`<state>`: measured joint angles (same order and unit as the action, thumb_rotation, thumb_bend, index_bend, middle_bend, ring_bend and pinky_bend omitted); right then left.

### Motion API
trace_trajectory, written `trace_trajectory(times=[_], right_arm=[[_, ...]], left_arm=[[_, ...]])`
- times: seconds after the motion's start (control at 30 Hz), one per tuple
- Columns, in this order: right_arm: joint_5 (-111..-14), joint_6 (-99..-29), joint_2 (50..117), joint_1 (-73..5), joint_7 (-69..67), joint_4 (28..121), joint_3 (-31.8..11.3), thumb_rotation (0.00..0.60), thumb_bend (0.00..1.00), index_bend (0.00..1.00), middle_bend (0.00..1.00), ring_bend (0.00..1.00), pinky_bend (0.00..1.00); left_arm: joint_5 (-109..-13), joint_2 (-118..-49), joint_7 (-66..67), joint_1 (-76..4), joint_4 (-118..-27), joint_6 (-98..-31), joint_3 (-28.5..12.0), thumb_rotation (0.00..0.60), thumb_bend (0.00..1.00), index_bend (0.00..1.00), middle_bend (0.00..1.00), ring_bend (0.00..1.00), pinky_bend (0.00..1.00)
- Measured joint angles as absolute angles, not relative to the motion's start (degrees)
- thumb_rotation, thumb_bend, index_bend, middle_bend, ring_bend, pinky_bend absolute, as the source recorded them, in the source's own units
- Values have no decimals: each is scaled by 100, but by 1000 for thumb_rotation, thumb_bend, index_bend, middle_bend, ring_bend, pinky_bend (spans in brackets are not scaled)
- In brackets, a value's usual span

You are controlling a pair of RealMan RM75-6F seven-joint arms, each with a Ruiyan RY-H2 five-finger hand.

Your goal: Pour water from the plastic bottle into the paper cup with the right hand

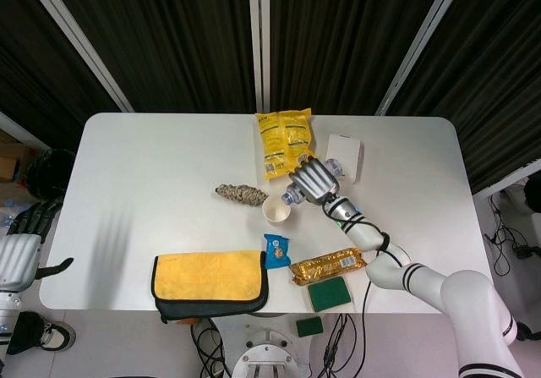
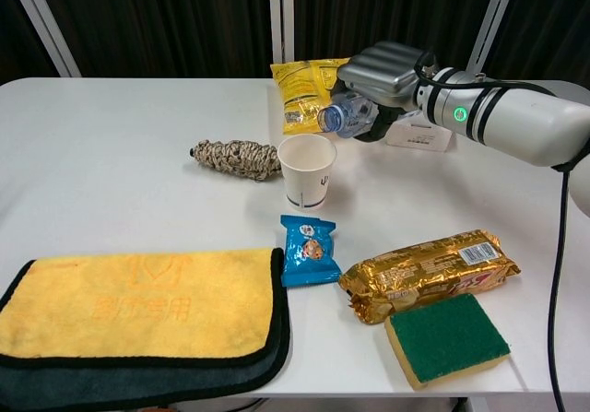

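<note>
A white paper cup stands upright near the table's middle. My right hand grips a clear plastic bottle, tipped over with its open mouth pointing left and down, just above and right of the cup's rim. I cannot make out any water stream. My left hand hangs off the table's left edge, fingers apart, holding nothing; only the head view shows it.
A woven brown bundle lies left of the cup. A yellow snack bag and white box sit behind. In front lie a blue packet, gold wrapper, green sponge and yellow cloth.
</note>
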<state>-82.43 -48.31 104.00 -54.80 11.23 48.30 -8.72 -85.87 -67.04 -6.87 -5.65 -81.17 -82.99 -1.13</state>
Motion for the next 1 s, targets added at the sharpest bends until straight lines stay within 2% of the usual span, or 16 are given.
trace_trajectory(times=[1.0], right_arm=[[-8064, -4746, 10353, -5708, 2159, 5010, -945, 600, 363, 663, 550, 578, 572]], left_arm=[[-8588, -6698, -782, -529, -8041, -8321, -113, 594, 88, 86, 63, 0, 116]])
